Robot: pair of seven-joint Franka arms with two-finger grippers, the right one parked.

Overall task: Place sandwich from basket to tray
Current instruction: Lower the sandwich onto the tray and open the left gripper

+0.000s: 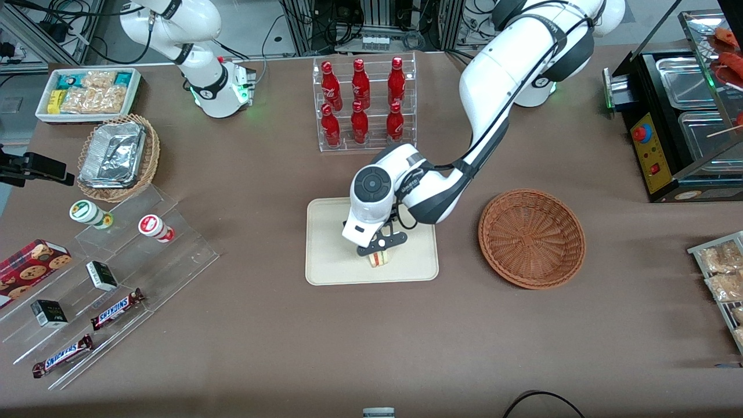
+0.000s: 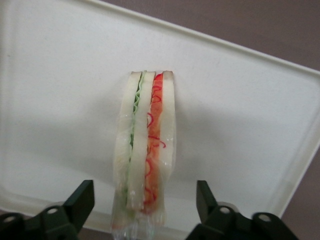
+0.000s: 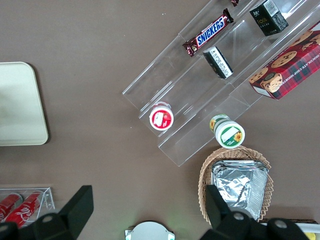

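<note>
Your gripper (image 2: pixel 141 210) hangs wide open over the tray (image 2: pixel 60 75), gripping nothing. The sandwich (image 2: pixel 145 145) stands on edge there, green and red-orange filling between pale bread.

This is a robotics lab dressed up as a mock snack shop. Two white Franka arms are bolted to a brown-covered table (image 1: pixel 261 348), with cable bundles and equipment racks (image 1: pixel 377 26) at twelve o'clock. Shop stock surrounds them: a clear rack of red cola bottles (image 1: pixel 363 104) at twelve o'clock, acrylic steps (image 1: pixel 116 273) with Snickers bars (image 1: pixel 118 308) at eight o'clock, and a hot-food warmer (image 1: pixel 679 128) at two o'clock. The gripper (image 1: pixel 380 247) hangs over the cream tray (image 1: pixel 331 261) at centre, fingers (image 2: pixel 80 202) spread.
</note>
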